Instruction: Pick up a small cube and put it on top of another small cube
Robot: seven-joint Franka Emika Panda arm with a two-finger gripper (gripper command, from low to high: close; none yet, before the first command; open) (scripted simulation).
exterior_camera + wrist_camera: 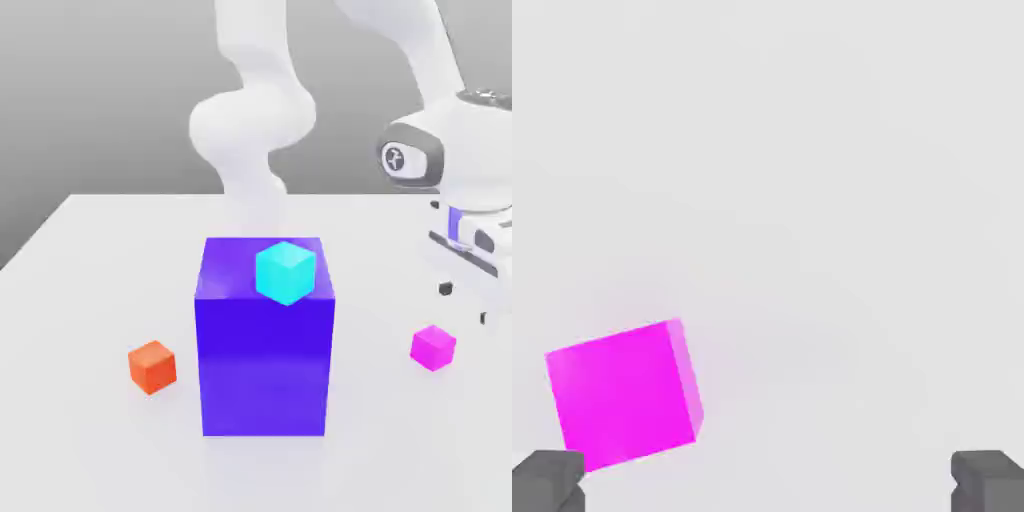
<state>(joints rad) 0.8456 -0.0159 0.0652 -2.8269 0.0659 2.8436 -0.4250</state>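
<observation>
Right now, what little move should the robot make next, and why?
I'd shift the open gripper sideways until the magenta cube sits midway between its fingers, probably turning slightly too. In the hand view the cube lies close to one finger, far from the other, and its sides look skewed to them.

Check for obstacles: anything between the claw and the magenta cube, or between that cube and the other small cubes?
Nothing visible between the open claw and magenta cube. The big blue block stands between it and the orange cube; the cyan cube sits atop that block, so likely needs a raised approach.
</observation>
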